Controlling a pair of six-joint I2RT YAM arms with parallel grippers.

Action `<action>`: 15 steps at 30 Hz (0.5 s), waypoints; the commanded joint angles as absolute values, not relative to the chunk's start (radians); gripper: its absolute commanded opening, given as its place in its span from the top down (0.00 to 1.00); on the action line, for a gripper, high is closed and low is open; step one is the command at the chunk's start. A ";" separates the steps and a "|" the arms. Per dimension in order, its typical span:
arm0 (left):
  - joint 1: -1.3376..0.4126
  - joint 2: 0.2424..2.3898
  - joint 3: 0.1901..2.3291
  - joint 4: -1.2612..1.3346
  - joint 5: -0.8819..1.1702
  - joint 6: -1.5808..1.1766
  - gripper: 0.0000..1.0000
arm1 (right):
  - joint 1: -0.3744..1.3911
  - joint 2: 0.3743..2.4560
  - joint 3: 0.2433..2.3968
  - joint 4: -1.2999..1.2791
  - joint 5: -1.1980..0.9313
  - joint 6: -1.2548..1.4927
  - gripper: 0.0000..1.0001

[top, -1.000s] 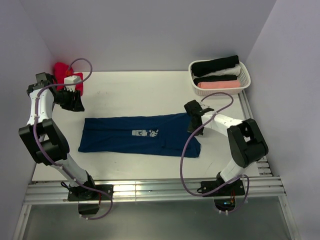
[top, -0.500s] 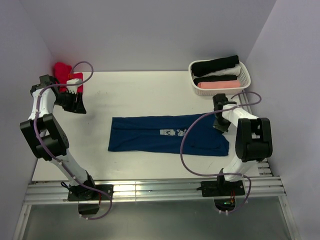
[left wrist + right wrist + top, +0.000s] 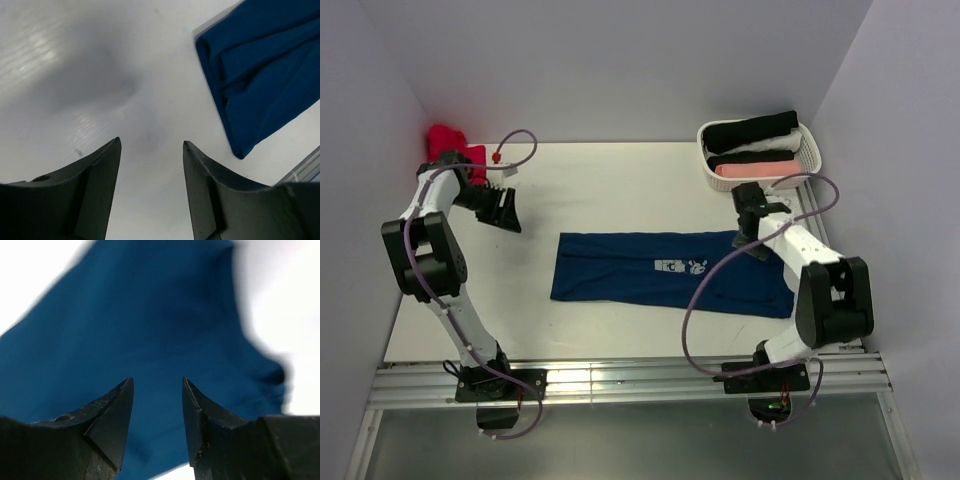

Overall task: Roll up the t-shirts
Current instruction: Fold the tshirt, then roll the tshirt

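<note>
Tabletop (image 3: 620, 190) basket (image 3: 808, 160) holds rolled t-shirts (image 3: 752, 131) (black, white, pink)

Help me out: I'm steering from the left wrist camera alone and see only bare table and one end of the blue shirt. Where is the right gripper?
Observer: The right gripper hangs over the other end of the blue shirt, jaws open, holding nothing.
Operator: Is the shirt rolled at all?
Observer: No, it lies flat on the table as a long folded strip.
Operator: Any finished ones around?
Observer: Four rolled shirts, two black, one white and one pink, lie in a basket at the far right corner.
</note>
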State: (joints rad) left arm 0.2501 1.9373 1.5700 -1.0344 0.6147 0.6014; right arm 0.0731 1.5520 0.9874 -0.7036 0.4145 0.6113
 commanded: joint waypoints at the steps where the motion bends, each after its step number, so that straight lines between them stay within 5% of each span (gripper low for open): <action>1: 0.175 1.956 1.634 -1.043 0.679 0.562 0.42 | 0.239 1.422 0.997 -0.715 0.376 0.742 0.49; 7: 0.092 2.060 1.667 -0.991 0.652 0.453 0.49 | 0.492 1.417 1.051 -0.511 0.256 0.859 0.53; 15: 0.029 2.178 1.744 -0.994 0.704 0.394 0.50 | 0.738 1.799 1.440 -0.403 0.224 0.870 0.58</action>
State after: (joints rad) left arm 0.0437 2.1601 1.6829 -1.0031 0.6445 0.4366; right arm 0.6777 1.7065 1.3087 -0.4911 0.2417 0.8505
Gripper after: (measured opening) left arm 0.499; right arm 0.426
